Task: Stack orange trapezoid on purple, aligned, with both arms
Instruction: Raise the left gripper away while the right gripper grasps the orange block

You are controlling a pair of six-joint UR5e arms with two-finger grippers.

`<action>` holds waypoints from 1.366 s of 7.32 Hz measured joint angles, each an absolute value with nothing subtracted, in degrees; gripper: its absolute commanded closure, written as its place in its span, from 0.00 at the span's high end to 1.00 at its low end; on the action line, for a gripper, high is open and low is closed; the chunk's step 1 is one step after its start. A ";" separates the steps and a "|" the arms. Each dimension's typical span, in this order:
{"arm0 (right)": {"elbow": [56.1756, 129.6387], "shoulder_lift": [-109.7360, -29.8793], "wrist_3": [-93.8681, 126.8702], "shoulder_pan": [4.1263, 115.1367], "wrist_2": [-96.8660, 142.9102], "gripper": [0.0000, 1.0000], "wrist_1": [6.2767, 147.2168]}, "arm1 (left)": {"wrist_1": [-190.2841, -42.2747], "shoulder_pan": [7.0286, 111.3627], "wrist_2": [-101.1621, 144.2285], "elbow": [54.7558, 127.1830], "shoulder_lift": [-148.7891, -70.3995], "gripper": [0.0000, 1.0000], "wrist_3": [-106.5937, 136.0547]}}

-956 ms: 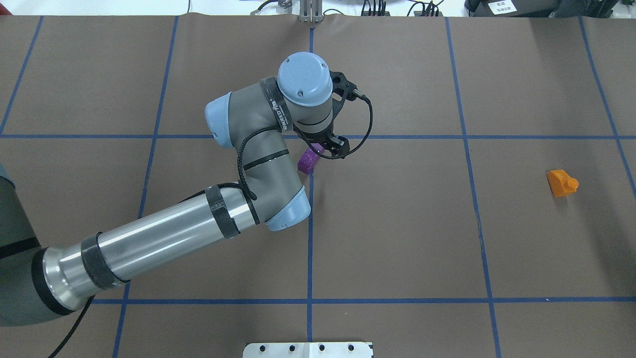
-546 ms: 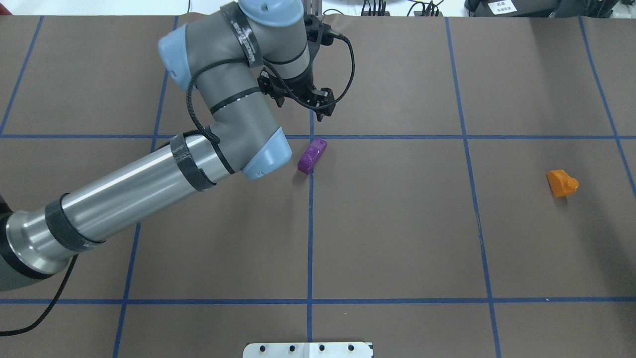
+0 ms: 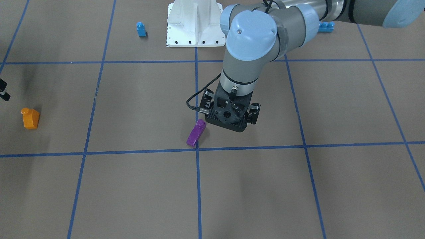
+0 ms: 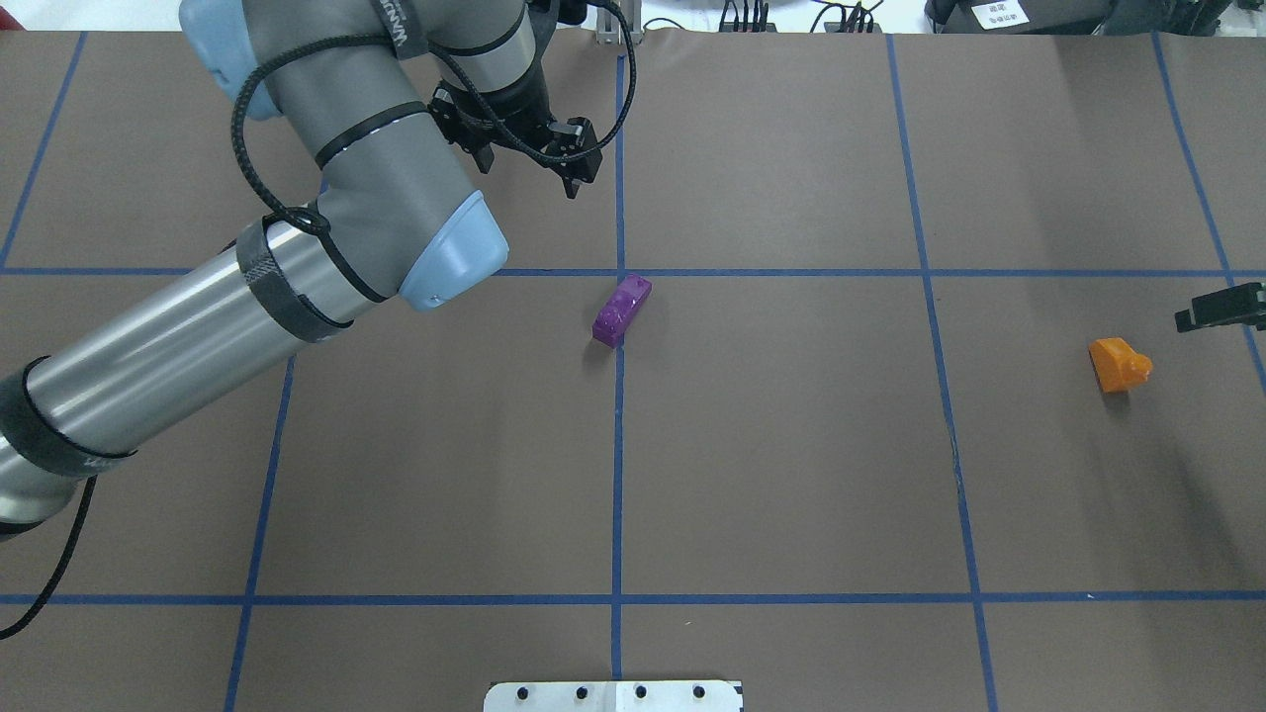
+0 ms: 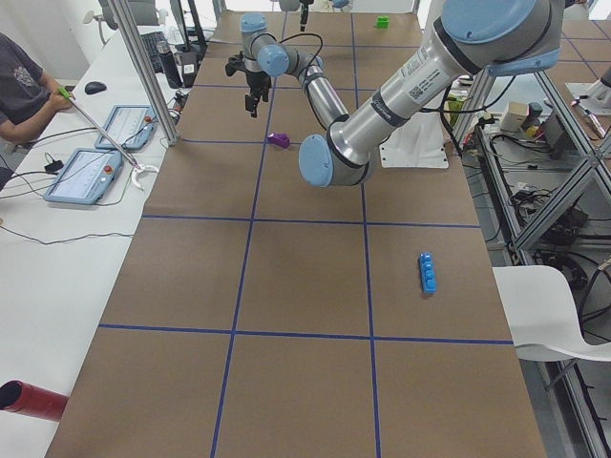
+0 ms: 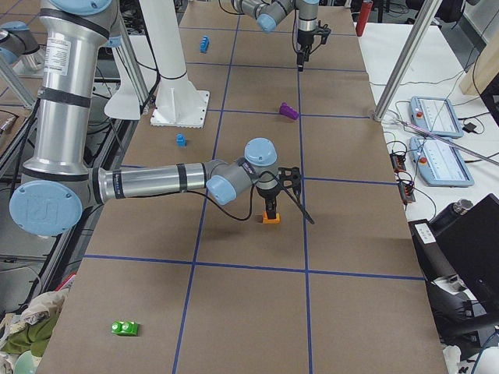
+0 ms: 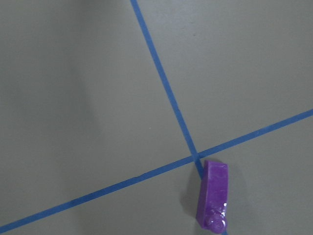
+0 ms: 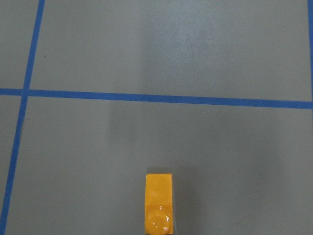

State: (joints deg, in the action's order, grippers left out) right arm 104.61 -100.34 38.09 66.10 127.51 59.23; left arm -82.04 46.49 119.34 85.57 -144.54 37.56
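Purple [image 4: 621,311] free; left fingers [image 4: 575,176] spread, withdrawn; right fingers [image 4: 1221,309] newly arrived, state unclear.

Left arm [image 4: 168,336]: polished silver tube links, dark grey joint housings, light blue round caps with small screws. Black straps round the tube, white lettering on one band. Black cable [image 4: 235,124] looped along the wrist. Left gripper [image 3: 228,114]: black, angular, with cut-out holes and a plugged-in connector. Right arm [image 6: 148,182]: same silver, grey, light blue; white print on its tube.
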 measured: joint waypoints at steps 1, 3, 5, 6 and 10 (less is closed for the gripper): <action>103.62 -100.30 40.24 63.32 126.45 1.00 58.59 | -81.96 46.66 119.34 86.28 -143.96 1.00 37.54; 100.54 -98.83 41.62 59.98 125.41 1.00 58.27 | -81.92 46.73 119.28 86.63 -143.59 1.00 37.53; 96.54 -95.93 41.81 58.43 125.24 1.00 58.25 | -81.91 46.74 119.27 86.66 -143.44 1.00 37.53; 94.73 -94.66 41.81 57.89 125.24 1.00 58.26 | -81.91 46.73 119.25 86.66 -143.29 1.00 37.53; 90.74 -92.16 41.65 56.61 125.41 0.73 58.29 | -81.91 46.55 119.20 86.68 -143.12 1.00 37.53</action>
State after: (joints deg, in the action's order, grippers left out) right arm 90.74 -92.16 41.65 56.61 125.41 58.29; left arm -81.91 46.55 119.20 86.68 -143.12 37.53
